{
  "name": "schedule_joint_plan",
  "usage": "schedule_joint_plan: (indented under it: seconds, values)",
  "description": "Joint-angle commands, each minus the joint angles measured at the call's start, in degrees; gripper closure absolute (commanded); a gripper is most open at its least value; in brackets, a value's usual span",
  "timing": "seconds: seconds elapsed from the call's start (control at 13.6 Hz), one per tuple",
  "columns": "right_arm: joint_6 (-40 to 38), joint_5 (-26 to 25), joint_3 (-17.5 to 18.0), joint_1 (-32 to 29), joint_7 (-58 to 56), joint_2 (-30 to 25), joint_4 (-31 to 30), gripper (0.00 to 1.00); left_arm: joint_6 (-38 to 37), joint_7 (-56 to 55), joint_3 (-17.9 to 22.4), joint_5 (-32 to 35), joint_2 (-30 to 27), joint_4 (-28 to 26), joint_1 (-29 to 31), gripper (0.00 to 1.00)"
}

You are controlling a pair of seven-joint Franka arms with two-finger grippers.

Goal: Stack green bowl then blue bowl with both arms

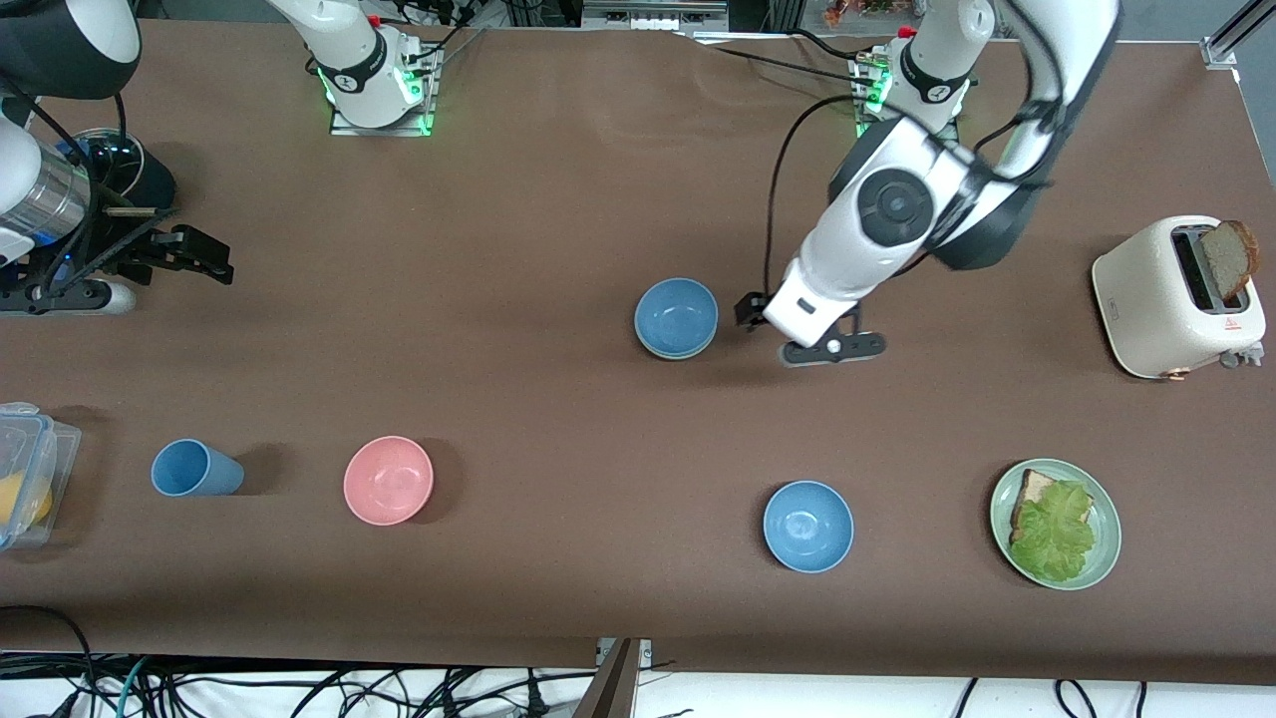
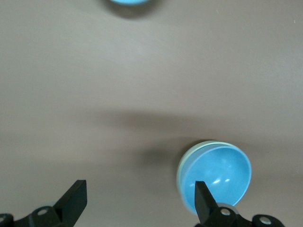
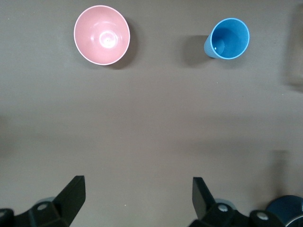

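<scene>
The blue bowl [image 1: 676,315] sits nested in the green bowl [image 1: 676,355] near the table's middle; only a thin green rim shows under it. My left gripper [image 1: 835,347] is open and empty, well above the bare table beside the stack, toward the left arm's end. In the left wrist view the blue bowl [image 2: 218,176] with its green rim [image 2: 181,171] lies by one fingertip [image 2: 201,196] of the left gripper [image 2: 139,198]. My right gripper [image 1: 204,257] waits open and empty at the right arm's end; in its wrist view the right gripper [image 3: 138,194] is over bare table.
A glossier blue bowl [image 1: 807,526], a pink bowl [image 1: 388,480], a blue cup [image 1: 194,469] and a green plate [image 1: 1105,558] with bread and lettuce lie nearer the front camera. A toaster [image 1: 1146,309] stands at the left arm's end, a plastic container [image 1: 25,479] at the right arm's end.
</scene>
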Motion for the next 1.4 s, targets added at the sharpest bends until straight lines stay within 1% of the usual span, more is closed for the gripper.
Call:
schedule_joint_plan:
  seconds: [0.0,0.07,0.29,0.37,0.44,0.52,0.59,0.66,0.74,0.88,1.33]
  values:
    - [-1.26,-0.34,0.59,-0.85,-0.42,0.46,1.32,0.0,-13.48,8.03,0.0,1.13,-2.19,8.6,2.99,0.0]
    - [-1.26,-0.34,0.59,-0.85,-0.42,0.46,1.32,0.0,-17.62,11.2,0.0,1.13,-2.19,11.95,4.92,0.0]
    - [-1.26,-0.34,0.59,-0.85,-0.42,0.46,1.32,0.0,-25.11,21.39,0.08,0.87,-2.54,17.24,11.25,0.0]
    - [-1.26,-0.34,0.59,-0.85,-0.42,0.46,1.32,0.0,-25.4,25.17,3.04,1.04,-5.16,16.73,10.66,0.0]
    - [-1.26,-0.34,0.59,-0.85,-0.42,0.46,1.32,0.0,-25.49,28.25,8.03,0.26,-7.27,15.34,7.61,0.0]
    - [-1.26,-0.34,0.59,-0.85,-0.33,0.46,1.32,0.0,-25.49,31.5,16.7,-1.31,-10.16,13.5,2.62,0.0]
    - [-1.26,-0.34,0.59,-0.85,-0.42,0.46,1.32,0.0,-25.14,34.67,22.53,-3.77,-12.02,11.3,-0.39,0.0]
    - [-1.26,-0.34,0.59,-0.85,-0.42,0.46,1.32,0.0,-25.05,36.0,24.41,-5.36,-13.6,9.19,-0.51,0.0]
    - [-1.26,-0.34,0.59,-0.85,-0.33,0.46,1.32,0.0,-24.87,36.37,25.74,-4.85,-15.45,7.17,-0.6,0.0]
    - [-1.26,-0.34,0.59,-0.85,-0.33,0.54,1.32,0.0,-20.85,36.37,26.37,-3.79,-18.09,3.56,-0.78,0.0]
    - [-1.26,-0.25,0.59,-0.85,-0.33,0.46,1.32,0.0,-20.56,36.55,27.95,-3.7,-18.01,3.55,-1.56,0.0]
